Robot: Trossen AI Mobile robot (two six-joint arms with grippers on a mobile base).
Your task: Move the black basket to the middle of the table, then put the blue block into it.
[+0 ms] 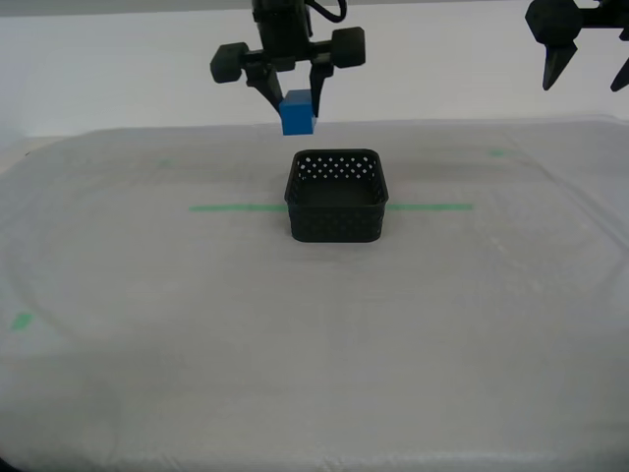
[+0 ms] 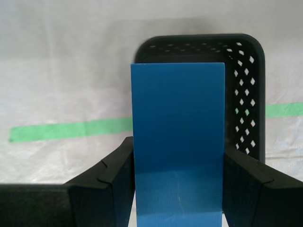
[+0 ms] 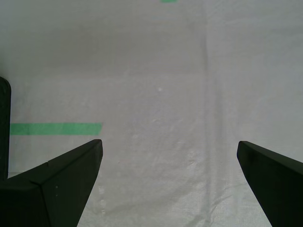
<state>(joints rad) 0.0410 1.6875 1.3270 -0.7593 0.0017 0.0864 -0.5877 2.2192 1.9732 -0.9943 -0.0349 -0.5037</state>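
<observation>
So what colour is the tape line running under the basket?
Green. The tape line passes beneath the black basket on the table; the exterior view shows it best.

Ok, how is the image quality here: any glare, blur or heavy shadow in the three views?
Exterior view: even, soft light, slightly hazy; the black basket reads sharp and casts almost no shadow on the table. Second wrist view: the blue block fills the centre, crisp, no glare; a faint shadow lies beside the basket. First wrist view: flat, bright cloth, the jaws dark and a little soft at the edges.
</observation>
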